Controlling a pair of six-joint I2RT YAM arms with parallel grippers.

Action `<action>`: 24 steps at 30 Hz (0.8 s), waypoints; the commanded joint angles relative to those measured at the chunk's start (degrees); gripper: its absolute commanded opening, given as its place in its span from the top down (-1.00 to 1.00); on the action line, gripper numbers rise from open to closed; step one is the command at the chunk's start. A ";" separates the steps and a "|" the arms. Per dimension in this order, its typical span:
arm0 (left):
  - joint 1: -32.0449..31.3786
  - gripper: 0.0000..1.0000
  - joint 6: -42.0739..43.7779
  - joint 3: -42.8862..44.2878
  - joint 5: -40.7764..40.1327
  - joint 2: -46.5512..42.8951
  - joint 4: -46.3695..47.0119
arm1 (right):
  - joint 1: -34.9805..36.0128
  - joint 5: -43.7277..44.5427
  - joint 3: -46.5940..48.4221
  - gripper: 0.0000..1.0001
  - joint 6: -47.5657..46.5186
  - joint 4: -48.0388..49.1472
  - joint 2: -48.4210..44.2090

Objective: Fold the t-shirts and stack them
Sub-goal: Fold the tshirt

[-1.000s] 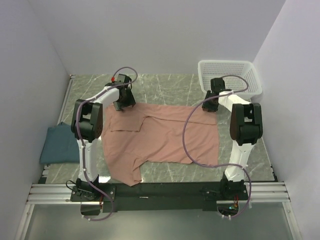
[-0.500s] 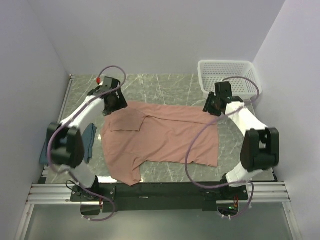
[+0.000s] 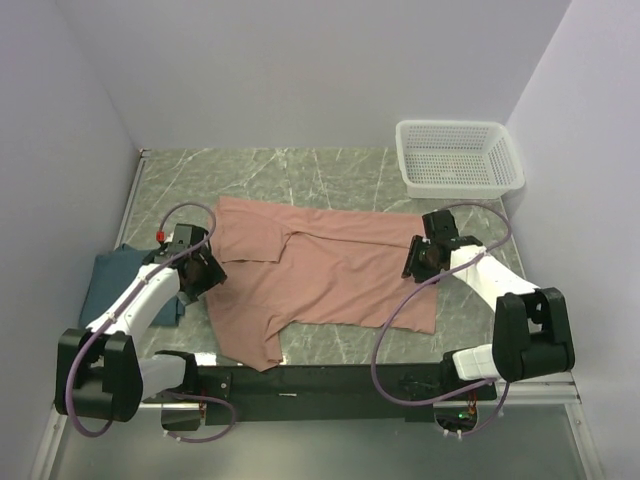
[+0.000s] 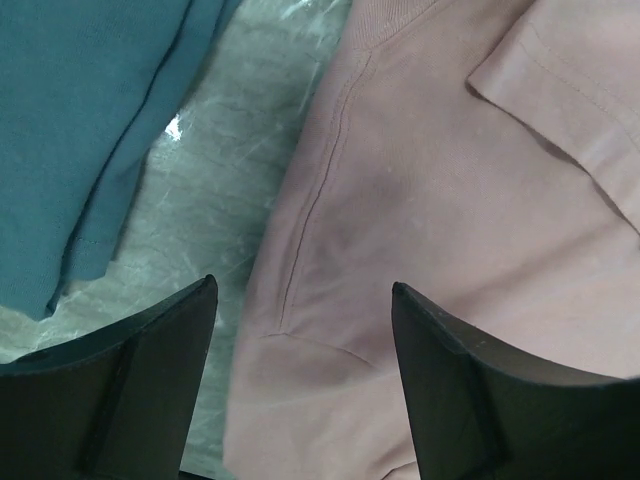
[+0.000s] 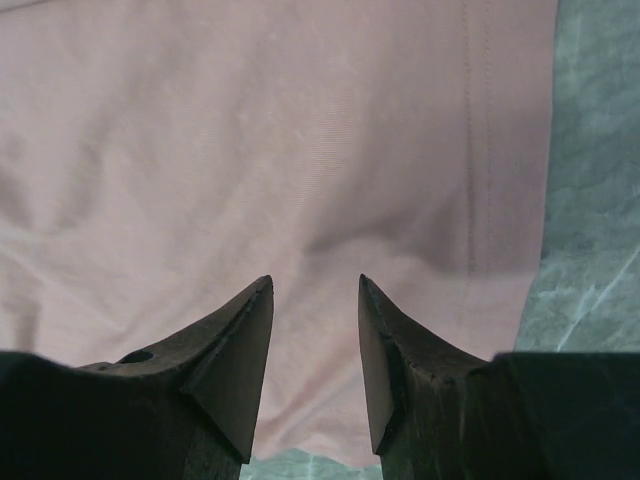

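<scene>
Pink shirt lay flat mid-frame on counter, teal shirt at left edge | left pincer spread wide over pink's left seam, right pincer part-spread over right hem, neither pinching | I judged cloth light, limp; grip hem corners.

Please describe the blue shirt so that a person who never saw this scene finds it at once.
Look at the green marble table, where a large pink shirt lies spread across the middle. At the table's left edge, by the wall, sits the blue shirt. It is dark teal and folded small, while its pink neighbour is pale and spread wide.
</scene>
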 commanded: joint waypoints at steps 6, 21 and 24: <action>1.05 -0.42 -0.26 -2.04 1.34 0.39 3.67 | -3.50 5.20 -0.57 0.11 0.10 2.41 6.20; 0.88 -0.18 -0.18 -0.82 5.21 0.22 1.22 | -9.22 6.01 1.62 0.13 0.45 -0.05 1.47; -0.35 -0.06 -0.62 -0.55 5.56 0.04 0.43 | -6.58 4.61 0.40 0.13 1.51 -0.76 -1.61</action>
